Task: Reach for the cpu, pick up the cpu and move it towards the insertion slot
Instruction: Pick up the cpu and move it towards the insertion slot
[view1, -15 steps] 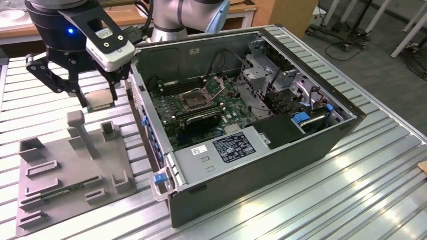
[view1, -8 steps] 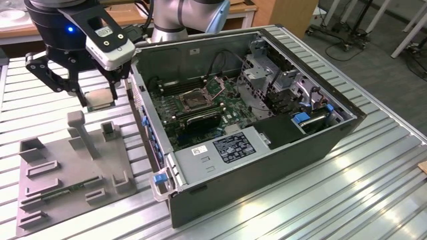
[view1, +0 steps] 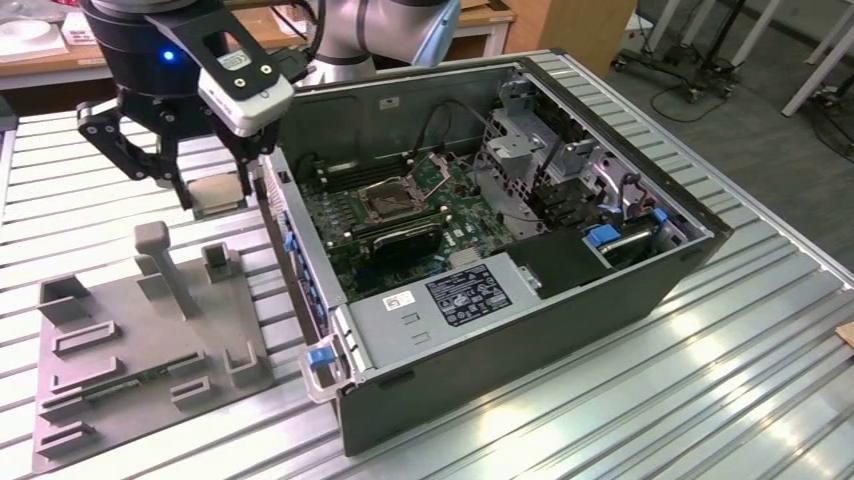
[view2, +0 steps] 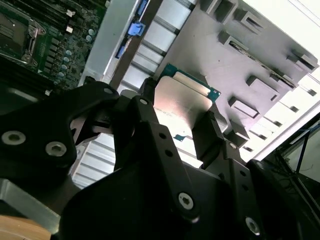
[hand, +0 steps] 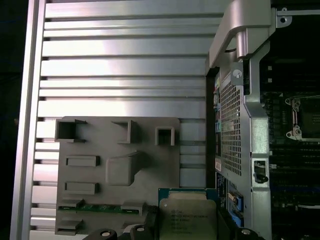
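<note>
One cpu (view2: 182, 102) is carried between the fingers (view2: 212, 132) of the gripper (view1: 200, 185), which are clenched on two opposite edges of the chip so that its shiny metal face is left untouched; in the exterior view the chip (view1: 214, 192) is seen as a pale square held flat beneath the black gripper body, clear of the slatted metal table (view1: 747, 340). In both wrist views the chip (hand: 188, 216) is kept level, a pose judged suitable for later being laid flat into a socket rather than tipped in. It is held above the table just outside the open computer case (view1: 534, 300), near the case's side wall at the exterior view's left and beyond the far edge of the grey fixture plate (view1: 134, 340), from which it has evidently been lifted, since no chip lies on the plate. The insertion slot (view1: 387, 200) is found inside the case on the motherboard (view1: 441, 230), with a dark centre and silvery frame, and is still well apart from the chip; the case wall stands between them. The pick-up is judged done, while the transfer toward the socket is only partly made.
</note>
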